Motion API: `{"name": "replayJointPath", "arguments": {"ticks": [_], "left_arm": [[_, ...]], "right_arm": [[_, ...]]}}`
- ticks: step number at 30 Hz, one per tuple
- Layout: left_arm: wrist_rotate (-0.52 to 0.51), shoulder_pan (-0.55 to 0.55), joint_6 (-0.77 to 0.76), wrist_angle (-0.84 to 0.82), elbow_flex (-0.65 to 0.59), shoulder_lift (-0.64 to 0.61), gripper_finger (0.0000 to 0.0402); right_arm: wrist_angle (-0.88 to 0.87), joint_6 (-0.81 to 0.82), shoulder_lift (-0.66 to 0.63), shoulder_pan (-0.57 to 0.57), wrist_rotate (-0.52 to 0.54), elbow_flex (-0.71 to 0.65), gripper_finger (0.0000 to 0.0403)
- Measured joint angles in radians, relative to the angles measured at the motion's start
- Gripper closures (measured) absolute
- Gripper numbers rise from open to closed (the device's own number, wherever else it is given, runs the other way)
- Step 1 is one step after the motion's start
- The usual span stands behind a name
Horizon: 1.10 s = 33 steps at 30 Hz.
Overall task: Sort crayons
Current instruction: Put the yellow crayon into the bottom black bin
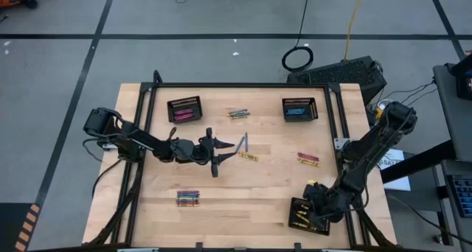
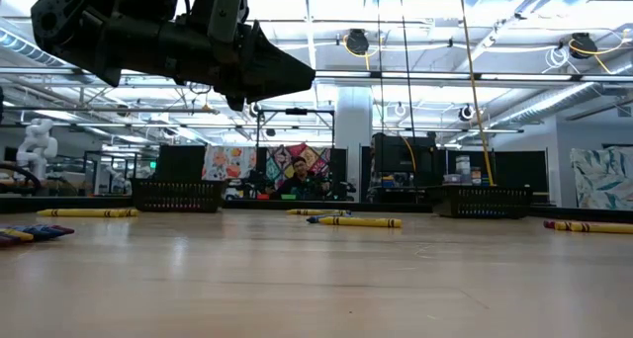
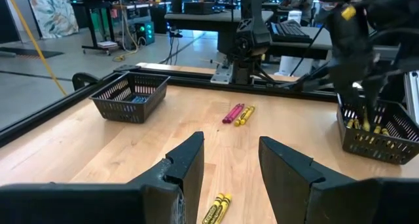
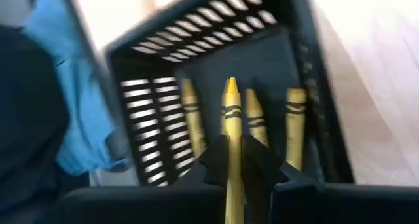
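My right gripper (image 4: 232,155) is shut on a yellow crayon (image 4: 231,116) above the near-right black mesh basket (image 1: 308,215), which holds several yellow crayons (image 4: 294,126). My left gripper (image 1: 221,152) hovers open, pointing level, over the table's middle, above a pair of yellow crayons (image 3: 218,209) and touching nothing. Loose crayons lie flat on the table: two blue ones (image 1: 244,142), a pink and yellow group (image 1: 307,159), a group at the far middle (image 1: 237,113), and a mixed group (image 1: 187,198) near the front left. My right gripper pinches the yellow crayon's shaft (image 4: 231,137) between its two fingertips (image 4: 258,160). The fingers slant down from above and lie along the crayon. Its pointed tip (image 4: 231,85) sticks out beyond them, clear of the crayons in the basket below.
A basket with pink crayons (image 1: 184,109) stands at the far left and one with blue crayons (image 1: 299,109) at the far right. A black frame rail (image 1: 243,85) runs along the table's far edge. Bare wood (image 1: 251,193) lies between the crayon groups.
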Motion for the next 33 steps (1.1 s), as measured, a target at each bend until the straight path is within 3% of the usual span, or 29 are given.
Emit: {"name": "replayJointPath", "arguments": {"ticks": [6, 12, 16, 20, 25, 29, 31, 33], "left_arm": [[0.0, 0.0, -0.001, -0.002, 0.0, 0.0, 0.0256], [0.0, 0.0, -0.009, -0.006, 0.0, 0.0, 0.0256], [0.0, 0.0, -0.009, -0.006, 0.0, 0.0, 0.0256], [0.0, 0.0, -0.01, -0.006, 0.0, 0.0, 0.0256], [0.0, -0.003, -0.01, -0.006, 0.0, 0.0, 0.0256], [0.0, -0.009, -0.011, -0.006, 0.0, 0.0, 0.0256], [0.0, -0.015, -0.011, -0.006, 0.0, 0.0, 0.0256], [0.0, -0.02, -0.011, -0.007, 0.0, 0.0, 0.0256]], "right_arm": [[-0.052, 0.047, 0.021, -0.001, -0.077, 0.0, 0.035], [-0.047, 0.039, -0.083, -0.011, -0.077, 0.0, 0.0312], [0.03, -0.109, -0.17, -0.034, -0.014, 0.001, 0.0304], [0.079, -0.499, -0.226, -0.06, 0.244, 0.002, 0.0303], [0.135, -1.102, -0.229, -0.111, 0.778, 0.002, 0.0303], [0.156, -1.19, -0.19, -0.166, 1.231, 0.002, 0.0303], [0.147, -1.196, -0.155, -0.197, 1.374, 0.002, 0.0303], [0.146, -1.162, -0.121, -0.235, 1.445, 0.002, 0.0303]]}}
